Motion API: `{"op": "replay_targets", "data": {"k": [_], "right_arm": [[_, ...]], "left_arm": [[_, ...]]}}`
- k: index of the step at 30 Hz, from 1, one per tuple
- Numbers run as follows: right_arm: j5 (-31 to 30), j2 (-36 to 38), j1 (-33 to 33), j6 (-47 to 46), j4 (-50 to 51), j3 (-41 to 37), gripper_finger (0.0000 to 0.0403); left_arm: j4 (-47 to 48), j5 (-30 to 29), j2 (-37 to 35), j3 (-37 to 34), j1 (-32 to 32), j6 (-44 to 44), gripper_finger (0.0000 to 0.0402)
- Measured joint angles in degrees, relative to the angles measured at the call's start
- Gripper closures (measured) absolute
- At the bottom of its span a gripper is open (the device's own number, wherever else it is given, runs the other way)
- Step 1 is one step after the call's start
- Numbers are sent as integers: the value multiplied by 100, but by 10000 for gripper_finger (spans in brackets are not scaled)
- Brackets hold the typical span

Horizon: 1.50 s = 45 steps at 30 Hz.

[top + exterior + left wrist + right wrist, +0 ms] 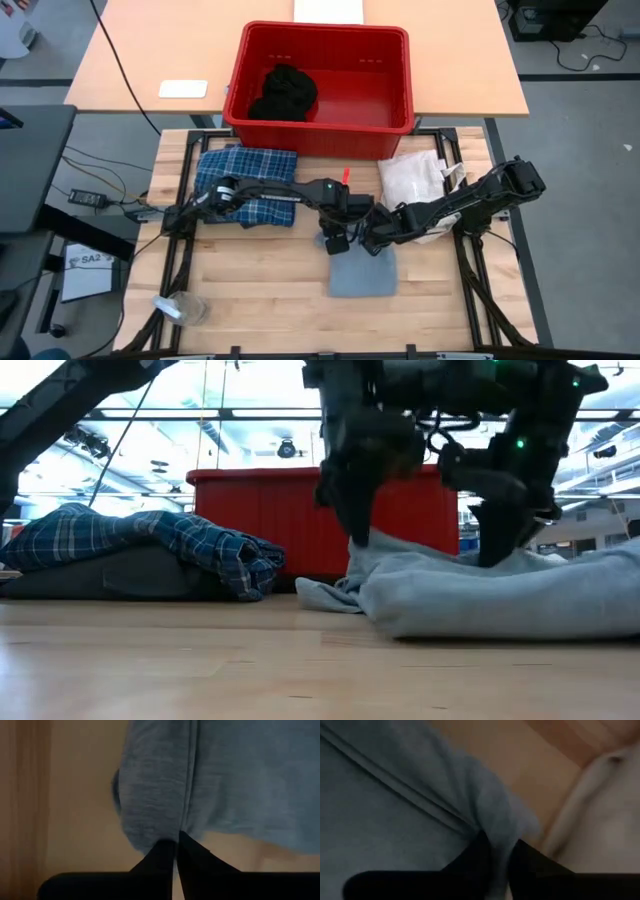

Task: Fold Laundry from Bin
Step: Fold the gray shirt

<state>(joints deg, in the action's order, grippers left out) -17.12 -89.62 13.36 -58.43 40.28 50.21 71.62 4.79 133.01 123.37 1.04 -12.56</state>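
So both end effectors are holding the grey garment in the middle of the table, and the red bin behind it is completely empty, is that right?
Not quite. The red bin is not empty: the high view shows a black garment lying inside it. The rest holds: the left end effector and right end effector are both holding the grey garment.

The wooden table (260,300) is carrying four soft things. A folded grey piece (363,272) is lying flat near the middle, toward the front edge. A plaid shirt (255,172) is sitting folded at the back left, resting on a dark grey garment (120,578) that is lying under it. A white bag (412,180) is lying at the back right. A clear plastic item (180,307) is lying at the front left corner. The red bin (318,125) is sitting against the table's back edge.
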Motion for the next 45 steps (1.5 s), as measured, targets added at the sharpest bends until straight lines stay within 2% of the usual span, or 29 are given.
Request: {"op": "replay_targets", "data": {"k": [6, 12, 15, 19, 23, 27, 33, 36, 39, 42, 45], "right_arm": [[10, 1, -85, -12, 666, -6, 276], [135, 366, 173, 35, 1026, 3, 197], [-252, 816, 424, -9, 1021, 11, 168], [-610, 1496, 757, 24, 980, 13, 144], [-450, 1970, 1236, 209, 637, 13, 136], [-456, 2129, 2016, 211, -62, 13, 142], [-858, 1726, 3287, 341, -609, 20, 169], [-860, 1275, 3713, 816, -1051, 18, 173], [-851, 809, 3980, 1285, -1358, 16, 168], [-921, 429, 4080, 1362, -1498, 16, 153], [-924, 122, 4079, 1544, -1488, 16, 132]], "left_arm": [[450, -718, 175, -14, -90, -231, 343], [810, -820, -295, -9, -188, -388, 285], [687, -841, -577, 4, -47, -106, 267], [321, -840, -776, 2, 315, 537, 260], [-250, -893, -834, 2, 661, 1109, 260], [-620, -921, -834, 2, 958, 1475, 260], [-1059, -922, -833, 1, 1337, 1426, 260], [-1419, -931, -762, -9, 1616, 1510, 260], [-1668, -990, -615, -15, 1934, 1768, 260], [-1800, -1186, -482, -24, 2197, 1874, 260], [-1807, -1679, -326, -45, 2345, 1696, 259]]}}
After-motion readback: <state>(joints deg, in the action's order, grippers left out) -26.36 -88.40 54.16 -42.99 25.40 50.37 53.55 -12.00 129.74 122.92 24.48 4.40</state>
